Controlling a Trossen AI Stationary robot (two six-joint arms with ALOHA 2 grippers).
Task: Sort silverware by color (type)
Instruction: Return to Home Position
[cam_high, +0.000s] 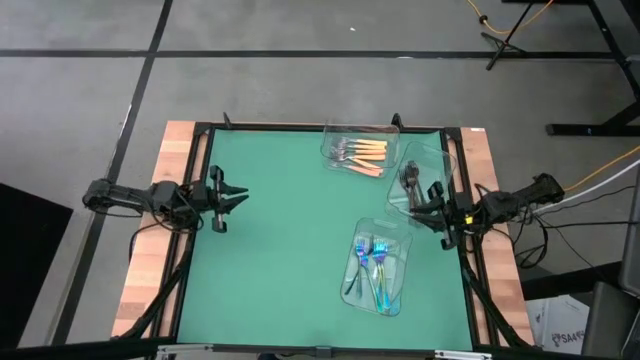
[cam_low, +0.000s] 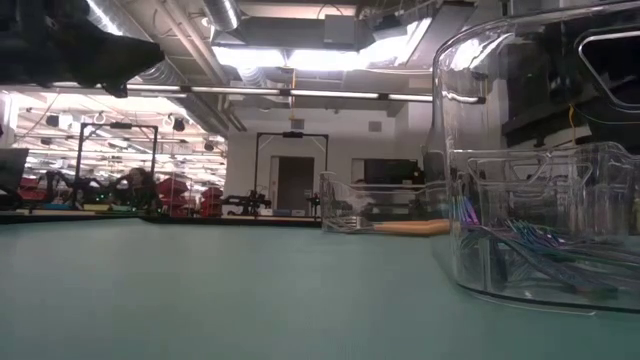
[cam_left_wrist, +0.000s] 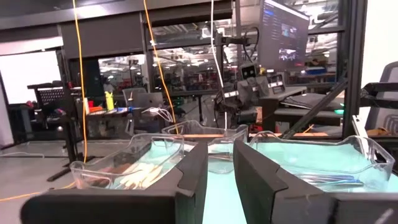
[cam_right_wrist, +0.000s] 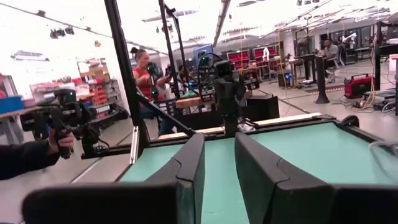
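Three clear trays stand on the green mat's right half. The orange-handled forks (cam_high: 362, 153) lie in the far tray. The dark forks (cam_high: 410, 180) lie in the tray at the right edge. The iridescent blue forks (cam_high: 377, 265) lie in the near tray (cam_low: 540, 250). My left gripper (cam_high: 238, 196) hovers at the mat's left edge, open and empty, pointing across at the trays (cam_left_wrist: 219, 163). My right gripper (cam_high: 428, 198) hovers at the right edge beside the dark forks' tray, open and empty (cam_right_wrist: 219, 163).
The mat's left and middle (cam_high: 290, 230) hold nothing. A black frame (cam_high: 300, 127) borders the mat. Beyond the table, the right wrist view shows a person (cam_right_wrist: 144, 78) and a sleeve (cam_right_wrist: 25, 158) holding a dark device.
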